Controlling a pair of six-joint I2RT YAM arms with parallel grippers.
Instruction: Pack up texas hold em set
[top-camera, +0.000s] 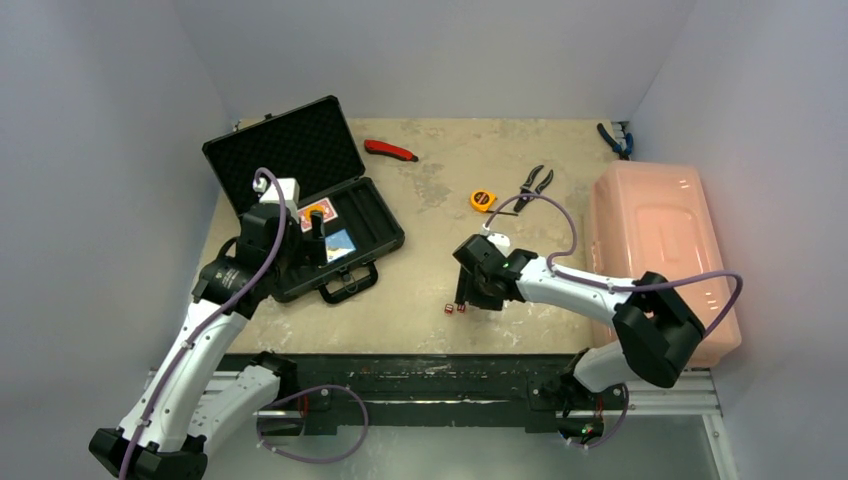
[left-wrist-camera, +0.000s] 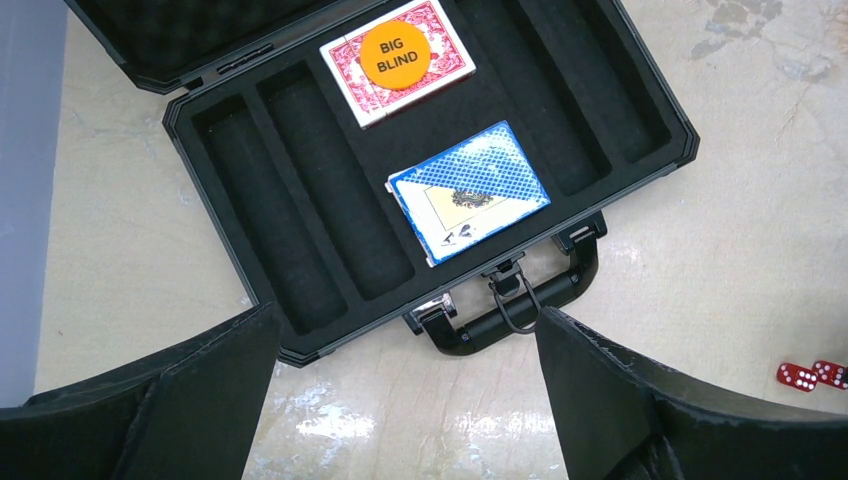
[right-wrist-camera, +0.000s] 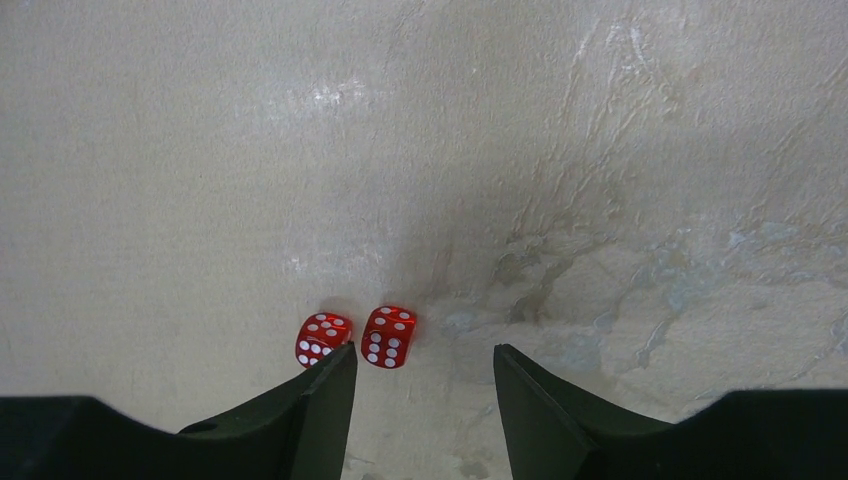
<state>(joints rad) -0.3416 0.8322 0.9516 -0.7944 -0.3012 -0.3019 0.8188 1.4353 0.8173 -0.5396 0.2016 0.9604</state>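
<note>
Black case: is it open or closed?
Open. The black case has its lid swung back, and the red card deck and blue card deck show inside.

I have a bare strip of tabletop (top-camera: 420, 260) between the briefcase (top-camera: 385, 225) and my right gripper (right-wrist-camera: 425, 365), room enough to pass. The case's raised lid (top-camera: 285, 150) walls off its far side. Two dice (right-wrist-camera: 390, 337) lie just ahead of the right fingers (right-wrist-camera: 320, 420). The pink bin (top-camera: 655, 240) blocks the right side; a tape measure (top-camera: 483, 200) and pliers (top-camera: 535, 183) lie farther back.
</note>
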